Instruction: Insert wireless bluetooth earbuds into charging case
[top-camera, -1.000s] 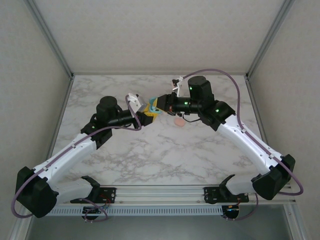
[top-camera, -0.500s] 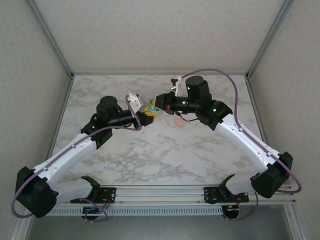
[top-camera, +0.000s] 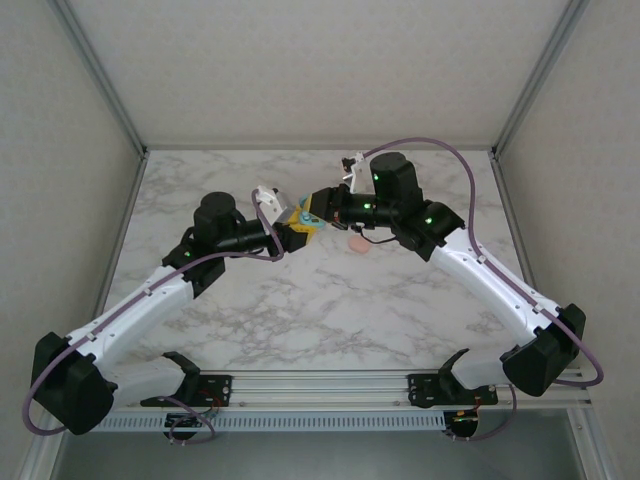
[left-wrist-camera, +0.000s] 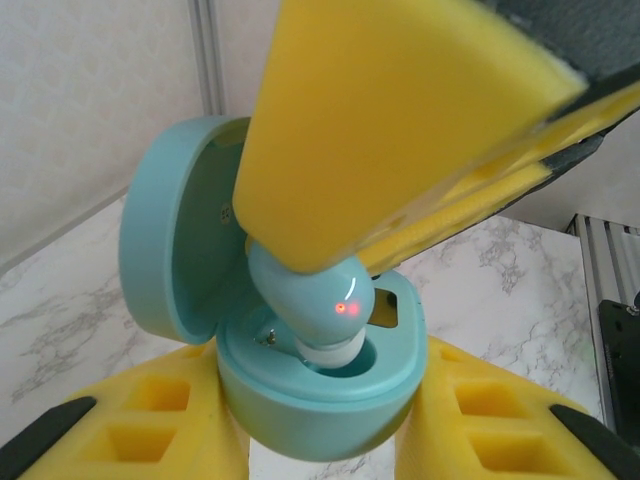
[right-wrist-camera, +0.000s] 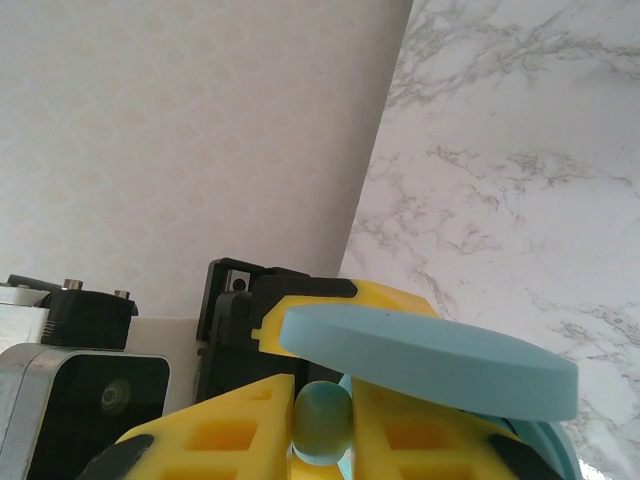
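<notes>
While left fingers (left-wrist-camera: 150, 440) clamp the open teal charging case (left-wrist-camera: 165, 250) over the far middle of the white marble desk (top-camera: 330, 310), right fingers (right-wrist-camera: 220, 440) pinch a teal earbud (left-wrist-camera: 310, 305), tip in its socket, two red lights glowing; pale textured walls (top-camera: 300, 60).

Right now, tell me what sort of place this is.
Probably a robot test cell, not a home: white marble-patterned tabletop, pale panel walls in grey aluminium framing, mounting rail along the near edge.

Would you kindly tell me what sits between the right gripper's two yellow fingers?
A teal earbud, pinched there in the right wrist view; the left wrist view shows its tip in the open teal case.
</notes>
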